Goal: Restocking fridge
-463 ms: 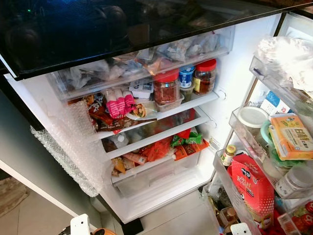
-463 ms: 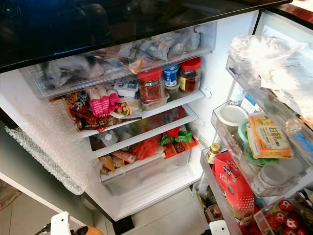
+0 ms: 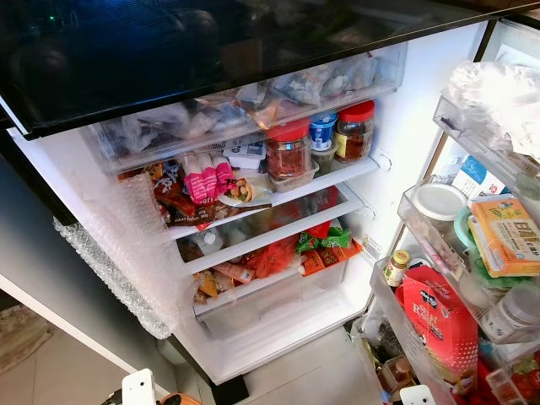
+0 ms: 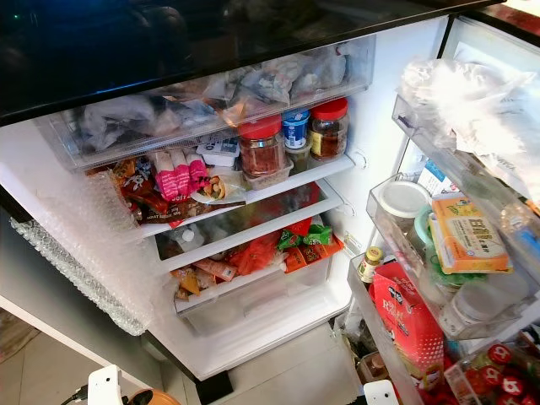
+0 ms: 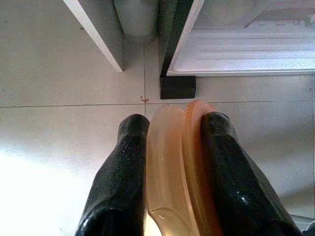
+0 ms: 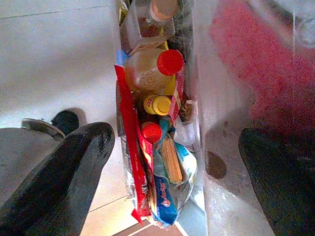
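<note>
Risk, load: the left gripper (image 5: 170, 147) was clamped on a flat orange lidded container (image 5: 179, 162) held on edge between smooth black fingers (image 5: 125, 172). Judged likely to slip or rotate if swung up quickly, since the grip was narrow and the plastic looked slick.

Risk, placement: the fridge (image 3: 405, 126) shelves were crowded. Red-lidded jars (image 3: 288, 150) and a blue-capped tub (image 3: 321, 131) stood close together on the upper shelf, with snack packets (image 3: 198, 181) beside them. Pushing the container in there would probably knock something over or out. The bare fridge floor below the drawer (image 3: 278, 316) looked the safer target.

Risk, door: the right gripper (image 6: 172, 162) hung just beside the lower door rack (image 6: 197, 98), which held red-capped bottles (image 6: 170, 61) and packets. A careless lift could snag the rack's clear wall.

Left arm pose: low, near the tiled floor (image 5: 59, 73), fingers pointing down toward the fridge's bottom front corner; gripping the container.

Right arm pose: low by the open door, fingers spread wide apart, holding nothing.

Task item location: in the left gripper, outside and below the fridge, not yet stocked.

Door shelves: red bag (image 3: 439, 325) and yellow box (image 3: 506, 236) already seated.
</note>
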Controlling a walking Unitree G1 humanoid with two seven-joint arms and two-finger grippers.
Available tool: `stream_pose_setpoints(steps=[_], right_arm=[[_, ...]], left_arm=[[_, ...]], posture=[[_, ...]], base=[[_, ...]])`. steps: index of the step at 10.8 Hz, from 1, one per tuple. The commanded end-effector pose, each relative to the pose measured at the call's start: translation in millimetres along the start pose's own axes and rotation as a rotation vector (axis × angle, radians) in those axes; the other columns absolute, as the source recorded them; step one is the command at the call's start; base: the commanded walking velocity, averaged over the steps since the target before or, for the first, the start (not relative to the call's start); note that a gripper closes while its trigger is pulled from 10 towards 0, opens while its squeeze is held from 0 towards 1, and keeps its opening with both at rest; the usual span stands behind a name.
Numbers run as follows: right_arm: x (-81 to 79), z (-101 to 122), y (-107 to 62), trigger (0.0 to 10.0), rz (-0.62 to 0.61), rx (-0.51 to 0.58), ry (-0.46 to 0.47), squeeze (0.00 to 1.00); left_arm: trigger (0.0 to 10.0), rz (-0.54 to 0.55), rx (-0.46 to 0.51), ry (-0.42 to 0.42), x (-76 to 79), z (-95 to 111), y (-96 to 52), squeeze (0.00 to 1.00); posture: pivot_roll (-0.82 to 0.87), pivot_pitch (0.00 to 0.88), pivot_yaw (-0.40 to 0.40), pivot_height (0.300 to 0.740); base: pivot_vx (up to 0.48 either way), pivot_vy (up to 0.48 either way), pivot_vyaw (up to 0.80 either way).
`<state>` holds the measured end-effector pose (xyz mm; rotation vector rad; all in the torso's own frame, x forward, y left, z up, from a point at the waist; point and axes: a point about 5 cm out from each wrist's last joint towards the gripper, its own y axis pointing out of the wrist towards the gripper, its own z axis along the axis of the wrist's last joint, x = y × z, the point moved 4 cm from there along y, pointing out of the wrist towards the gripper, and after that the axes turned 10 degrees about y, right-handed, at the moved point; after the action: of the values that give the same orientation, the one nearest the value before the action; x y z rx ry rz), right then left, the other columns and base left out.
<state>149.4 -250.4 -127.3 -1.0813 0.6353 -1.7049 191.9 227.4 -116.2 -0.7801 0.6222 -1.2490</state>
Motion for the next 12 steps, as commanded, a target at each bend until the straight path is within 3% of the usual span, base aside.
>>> stream_pose_setpoints(steps=[1,2,5,7,8,9,11,12], right_arm=[[38.5,-15,1.6,10.0,-0.069,-0.027,0.008,0.0],[55.5,-25,0.7,10.0,-0.093,-0.043,0.002,0.0],[69.7,-25,0.2,10.0,-0.158,-0.042,-0.038,0.0],[60.1,-24,1.0,10.0,-0.108,-0.043,-0.01,0.0],[44.8,-25,0.9,10.0,-0.033,-0.053,0.052,0.0],[11.2,-25,-1.7,10.0,0.13,-0.08,0.201,0.0],[-19.2,-26,-7.2,10.0,0.279,-0.106,0.193,0.0],[-19.7,-29,-7.9,10.0,0.278,-0.115,0.216,0.0]], left_arm=[[10.0,-0.011,-0.093,-0.007,0.1,-27,-4.7,0.0],[10.0,-0.012,-0.092,-0.007,0.1,-26,-4.6,0.0],[10.0,-0.013,-0.087,-0.011,0.1,-25,-4.2,0.0],[10.0,-0.014,-0.087,-0.009,0.0,-25,-4.2,0.0],[10.0,-0.016,-0.088,-0.005,0.0,-25,-4.2,0.0],[10.0,-0.015,-0.088,-0.001,-0.4,-25,-4.2,0.0],[10.0,-0.011,-0.087,0.008,-1.2,-25,-4.3,0.0],[10.0,-0.01,-0.086,0.007,-1.3,-25,-4.4,0.0]], posture=[[-0.05,0.032,0.067,0.74],[-0.05,0.031,0.067,0.74],[-0.04,0.029,0.071,0.74],[-0.04,0.027,0.073,0.74],[-0.04,0.027,0.073,0.74],[-0.04,0.028,0.075,0.74],[-0.04,0.023,0.075,0.74],[-0.04,0.019,0.076,0.74]], base=[[0.0,0.0,0.0],[0.0,0.0,0.0],[0.0,0.0,0.0],[0.0,0.0,0.0],[0.0,0.0,0.0],[0.0,0.0,0.0],[0.0,0.0,0.0],[0.0,0.0,0.0]])
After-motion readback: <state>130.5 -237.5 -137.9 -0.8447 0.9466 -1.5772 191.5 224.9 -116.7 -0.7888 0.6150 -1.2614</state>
